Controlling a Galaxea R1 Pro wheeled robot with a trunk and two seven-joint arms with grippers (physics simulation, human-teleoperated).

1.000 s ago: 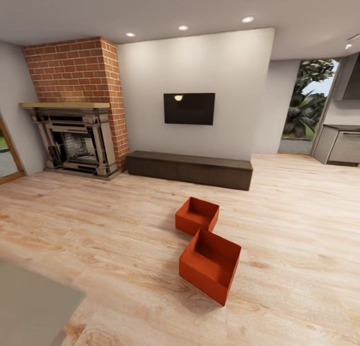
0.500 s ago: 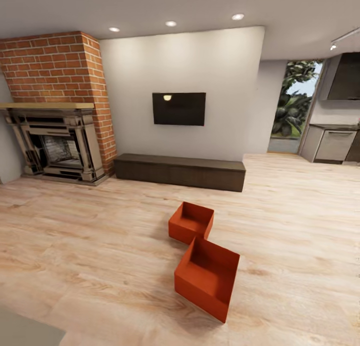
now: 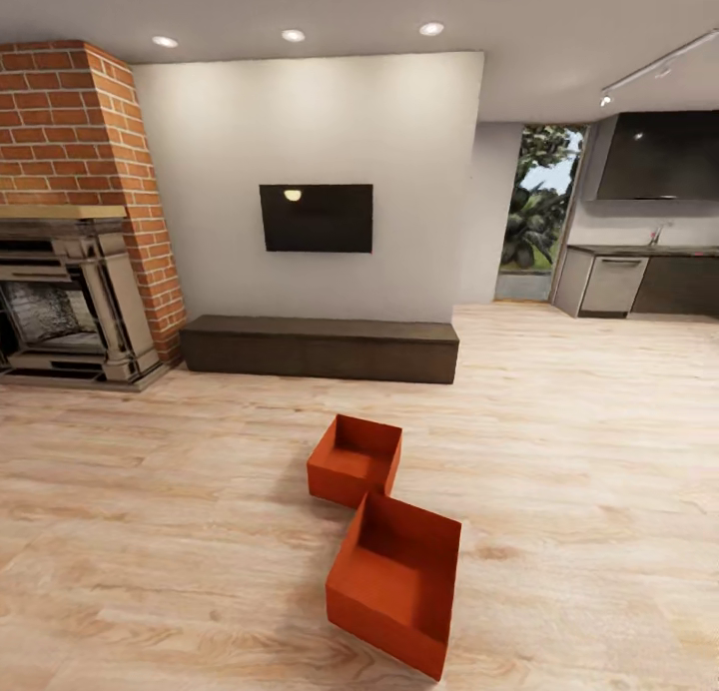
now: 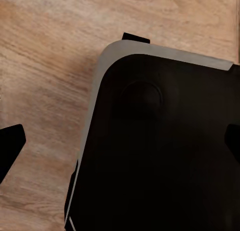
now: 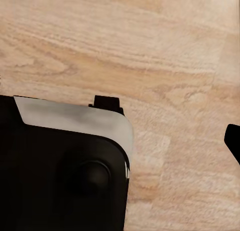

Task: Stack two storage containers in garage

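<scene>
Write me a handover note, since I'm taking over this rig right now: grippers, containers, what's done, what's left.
Grippers: the wrist views look down on the robot's black base and wood floor; open or shut cannot be told.
Containers: both orange-red rectangular topless bins sit on the light wood-plank floor ahead, the nearer bin and the farther bin close together corner to corner, before the long dark-brown cabinet.
Done: nothing lifted.
Left: pick up both, carry to the garage, stack them.
</scene>
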